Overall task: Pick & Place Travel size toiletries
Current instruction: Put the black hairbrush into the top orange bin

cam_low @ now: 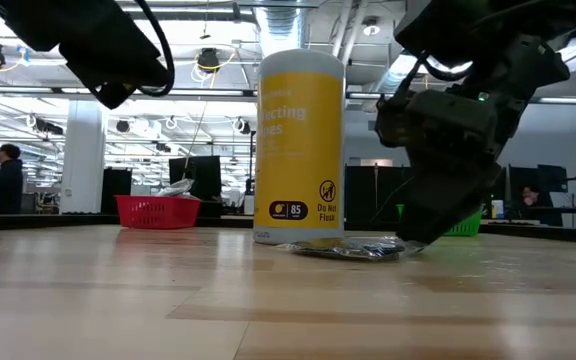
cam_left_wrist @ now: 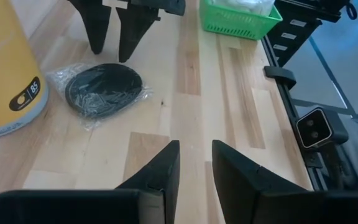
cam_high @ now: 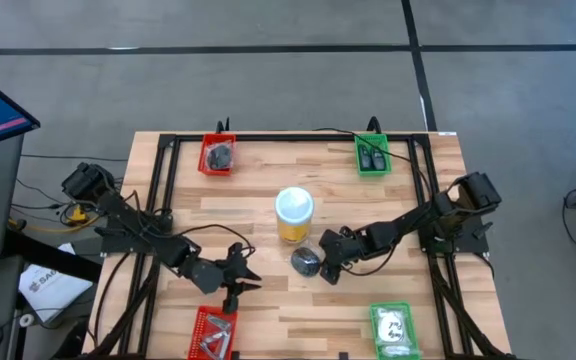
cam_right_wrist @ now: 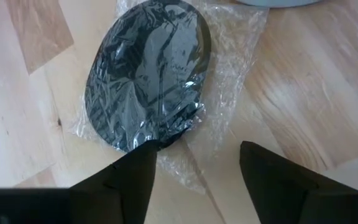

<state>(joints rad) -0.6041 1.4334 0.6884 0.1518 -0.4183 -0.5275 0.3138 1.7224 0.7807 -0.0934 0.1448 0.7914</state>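
Observation:
A black roundish piece [cam_right_wrist: 148,74] sealed in clear wrap lies flat on the wooden table, just in front of the yellow jar [cam_high: 293,215]. My right gripper [cam_right_wrist: 197,152] is low over the piece's edge and open. One fingertip [cam_right_wrist: 143,151] is at the black rim, the other [cam_right_wrist: 253,152] is over bare wood, and a corner of the clear wrap [cam_right_wrist: 194,165] lies between them. In the high view the right gripper [cam_high: 326,270] is beside the piece [cam_high: 306,261]. My left gripper [cam_left_wrist: 196,152] hovers open with nothing in it, near the table's front left [cam_high: 241,285]. My right gripper comes at the wrapped piece slanting down from the table's right. One fingertip [cam_right_wrist: 143,151] stands at the piece's rim [cam_right_wrist: 157,140], over the wrap. I cannot tell whether it touches. The piece lies flat on the table.
The yellow jar [cam_low: 298,145] stands upright close behind the piece. A red tray [cam_high: 217,155] and a green tray [cam_high: 372,155] sit at the far edge. Another red tray [cam_high: 215,332] and green tray [cam_high: 392,330] sit at the near edge. Black frame rails [cam_high: 163,190] border the table.

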